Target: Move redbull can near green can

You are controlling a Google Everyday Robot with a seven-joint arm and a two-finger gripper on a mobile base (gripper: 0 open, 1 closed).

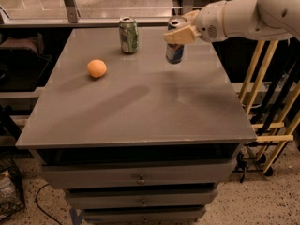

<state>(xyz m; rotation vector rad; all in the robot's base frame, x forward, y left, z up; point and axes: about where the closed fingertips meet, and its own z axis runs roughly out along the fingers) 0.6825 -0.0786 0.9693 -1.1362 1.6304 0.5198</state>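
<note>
The redbull can [175, 52], slim, blue and silver, is held upright in my gripper [180, 32], which is shut around its upper part. The can hangs just above the grey table top [140, 107] near the far right. The green can [128, 35], shorter with a mottled green-and-white label, stands upright at the table's far edge, a short way to the left of the redbull can. My white arm [243, 15] comes in from the upper right.
An orange fruit [97, 68] lies on the left part of the table. Drawers [140, 177] run under the top. Wooden slats [272, 102] lean at the right. A window frame [70, 3] runs behind the table.
</note>
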